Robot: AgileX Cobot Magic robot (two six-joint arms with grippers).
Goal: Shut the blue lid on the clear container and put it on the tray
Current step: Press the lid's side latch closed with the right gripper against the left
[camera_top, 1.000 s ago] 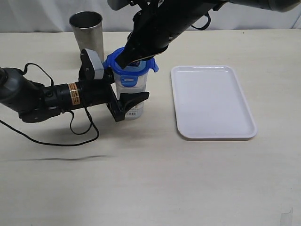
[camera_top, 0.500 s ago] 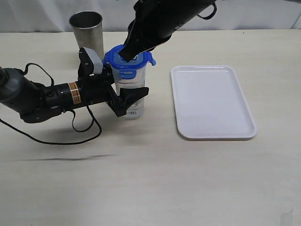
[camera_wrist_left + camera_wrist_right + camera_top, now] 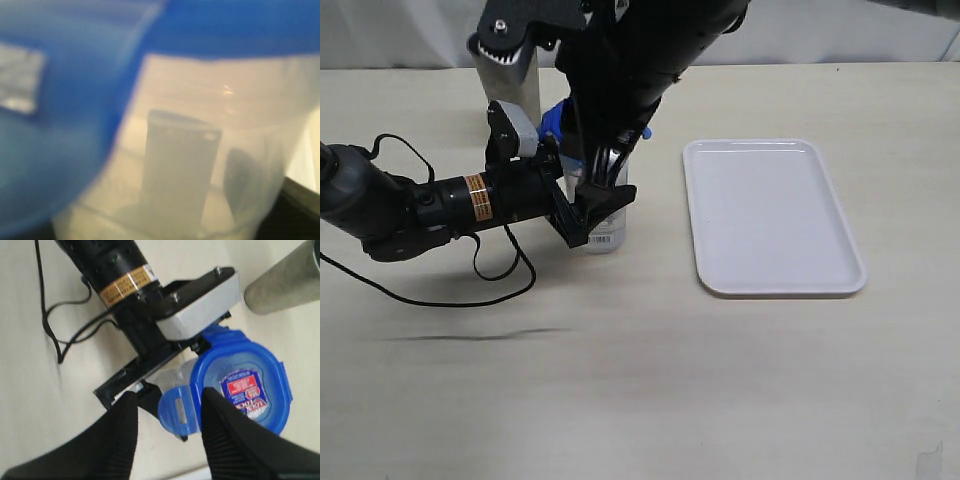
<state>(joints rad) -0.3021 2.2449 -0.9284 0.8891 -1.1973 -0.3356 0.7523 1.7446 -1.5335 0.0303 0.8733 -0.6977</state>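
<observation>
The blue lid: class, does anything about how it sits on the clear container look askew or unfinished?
Yes. The blue lid sits on the clear container, but one flap, between the fingers of the open right gripper, sticks outward instead of lying against the wall, so it looks unlatched. Nothing looks spilled.
</observation>
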